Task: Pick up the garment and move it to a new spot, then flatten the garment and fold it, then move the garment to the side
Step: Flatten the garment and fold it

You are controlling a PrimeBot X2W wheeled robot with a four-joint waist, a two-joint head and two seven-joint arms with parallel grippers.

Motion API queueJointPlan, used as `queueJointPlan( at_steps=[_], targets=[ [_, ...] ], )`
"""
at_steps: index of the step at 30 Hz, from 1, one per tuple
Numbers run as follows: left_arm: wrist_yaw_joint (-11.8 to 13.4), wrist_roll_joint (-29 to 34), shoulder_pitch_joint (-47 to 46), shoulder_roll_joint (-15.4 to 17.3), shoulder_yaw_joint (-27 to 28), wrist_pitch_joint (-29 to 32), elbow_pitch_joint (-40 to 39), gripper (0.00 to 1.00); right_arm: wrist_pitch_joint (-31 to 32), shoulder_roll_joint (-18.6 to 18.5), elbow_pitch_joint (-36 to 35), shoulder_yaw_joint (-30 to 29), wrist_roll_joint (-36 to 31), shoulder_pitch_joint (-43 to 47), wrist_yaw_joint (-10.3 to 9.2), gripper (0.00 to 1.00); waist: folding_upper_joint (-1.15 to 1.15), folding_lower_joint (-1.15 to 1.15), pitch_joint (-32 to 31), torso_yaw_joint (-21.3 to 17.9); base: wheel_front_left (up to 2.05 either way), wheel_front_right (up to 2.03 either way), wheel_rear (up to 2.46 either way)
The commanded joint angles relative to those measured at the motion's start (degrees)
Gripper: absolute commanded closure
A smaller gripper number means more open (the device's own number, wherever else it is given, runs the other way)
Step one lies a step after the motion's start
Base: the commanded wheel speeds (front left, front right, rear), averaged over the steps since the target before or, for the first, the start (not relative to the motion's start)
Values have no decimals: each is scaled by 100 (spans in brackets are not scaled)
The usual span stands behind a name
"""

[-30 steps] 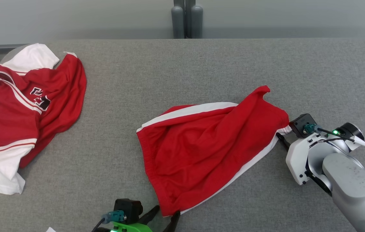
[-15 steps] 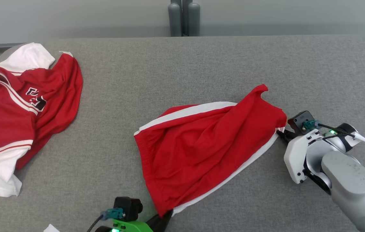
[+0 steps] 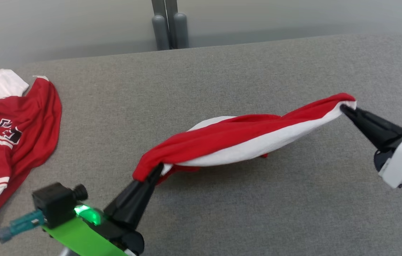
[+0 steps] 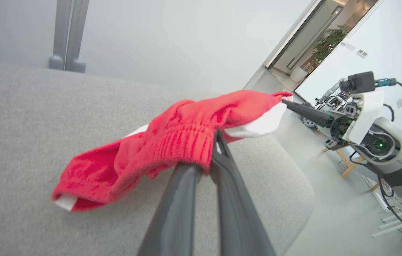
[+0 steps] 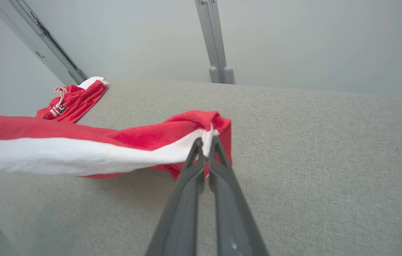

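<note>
Red shorts with a white side stripe (image 3: 243, 140) hang stretched in the air between my two grippers, above the grey table (image 3: 222, 71). My left gripper (image 3: 156, 170) is shut on the elastic waistband corner at the lower left (image 4: 190, 142). My right gripper (image 3: 345, 107) is shut on the white-trimmed hem corner at the right (image 5: 206, 137). The cloth sags in the middle, and a low fold reaches down close to the table; whether it touches I cannot tell. In the left wrist view my right gripper (image 4: 286, 102) shows at the far end of the shorts.
A red and white jersey (image 3: 5, 135) lies crumpled at the table's left edge (image 5: 71, 101). Grey posts (image 3: 167, 30) stand behind the table's far edge. The table's rounded end drops off to the floor (image 4: 329, 199) in the left wrist view.
The shorts lay flat on the table; both grippers have now lifted them by two corners, stretched between them. The head camera has shifted, so the jersey sits further left.
</note>
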Motion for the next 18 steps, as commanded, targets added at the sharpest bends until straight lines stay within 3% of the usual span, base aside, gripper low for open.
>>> queueJointPlan(
  at_steps=[1, 4, 8, 13, 18],
  targets=[
    [62, -177, -303, 53, 144, 94, -204, 100, 159, -2, -280, -341, 123, 102, 2, 100, 0, 0, 125, -154, 0, 0, 0],
    [167, -346, -1067, 191, 384, 487, -367, 100, 599, 213, -726, -1097, 330, -57, 2, 100, 0, 0, 284, -200, 0, 0, 0],
    [179, -441, -2572, 336, 500, 1080, 126, 100, 1215, 788, -523, -1563, 100, -993, 2, 100, 0, 0, 566, -226, 0, 0, 0],
    [131, -284, -4633, 102, 465, 1255, 1479, 100, 1443, 2120, 859, -1755, -841, -2955, 3, 100, 0, 0, 969, -301, 0, 0, 0],
    [84, 133, -6583, -559, 581, 223, 3566, 100, 331, 3285, 2487, -2265, -2149, -4943, 2, 100, 0, 0, 1188, -331, 0, 0, 0]
  ],
)
